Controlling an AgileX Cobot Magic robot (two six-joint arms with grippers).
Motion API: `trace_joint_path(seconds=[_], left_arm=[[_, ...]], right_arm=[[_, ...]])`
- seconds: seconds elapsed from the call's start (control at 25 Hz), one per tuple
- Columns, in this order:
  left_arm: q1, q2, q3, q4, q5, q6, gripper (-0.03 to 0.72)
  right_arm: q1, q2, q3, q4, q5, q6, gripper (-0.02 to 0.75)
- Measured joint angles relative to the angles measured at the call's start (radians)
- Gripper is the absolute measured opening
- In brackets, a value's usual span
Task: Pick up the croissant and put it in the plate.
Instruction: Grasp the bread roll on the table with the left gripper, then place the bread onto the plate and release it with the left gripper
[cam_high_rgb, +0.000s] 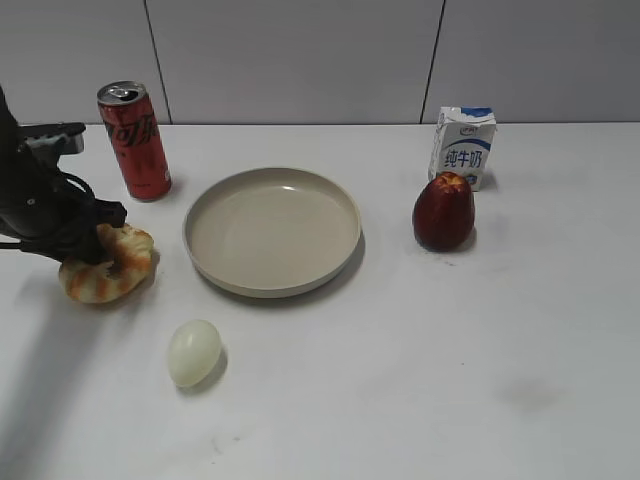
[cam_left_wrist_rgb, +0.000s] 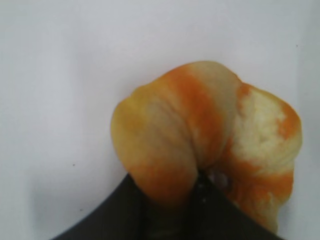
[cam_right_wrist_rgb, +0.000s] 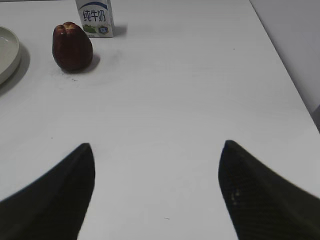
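The croissant (cam_high_rgb: 105, 265) is being gripped by the left gripper (cam_high_rgb: 100, 240) at the left edge of the exterior view, its dark fingers closed narrowly onto the top of the pastry. In the left wrist view the croissant (cam_left_wrist_rgb: 210, 145) is seen pressed right against the gripper's dark fingers (cam_left_wrist_rgb: 165, 215), its orange-striped folds filling most of the frame above them. Whether the pastry is being lifted or is resting on the white surface (cam_high_rgb: 420, 380) cannot be told; a shadow is being cast just beneath it.

The plate (cam_high_rgb: 272, 230) is lying to the right of the left gripper, near but apart from the croissant, and nothing is being carried in it. A red can (cam_high_rgb: 134, 140) is standing upright just behind the left gripper, and a pale egg (cam_high_rgb: 194, 352) is lying in front of it, toward the camera.

The right gripper (cam_right_wrist_rgb: 157, 190) is being held wide apart above bare surface, with nothing between its fingers (cam_right_wrist_rgb: 55, 200). Well ahead of it and to its left, a dark red fruit (cam_right_wrist_rgb: 72, 46) is sitting just in front of a milk carton (cam_right_wrist_rgb: 95, 17), and the rim of the plate (cam_right_wrist_rgb: 10, 55) is showing at the far left.
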Motion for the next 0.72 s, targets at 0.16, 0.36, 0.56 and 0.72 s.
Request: trace_joint_path(seconds=[0.16,0.36,0.56,0.72], left_arm=[[-0.046,-0.113,-0.013,-0.058,-0.014,0.000,0.133],[-0.160,-0.133,-0.130,-0.070,-0.032,0.000,0.133],[-0.251,-0.041,-0.248,-0.073,-0.035,0.000,0.133],[-0.296,0.064,-0.291,-0.073,-0.032,0.000,0.133]], right_arm=[[0.000,0.000,0.000,0.000,0.000,0.000,0.585],[0.000,0.000,0.000,0.000,0.000,0.000,0.585],[0.000,0.000,0.000,0.000,0.000,0.000,0.584],[0.000,0.000,0.000,0.000,0.000,0.000,0.584]])
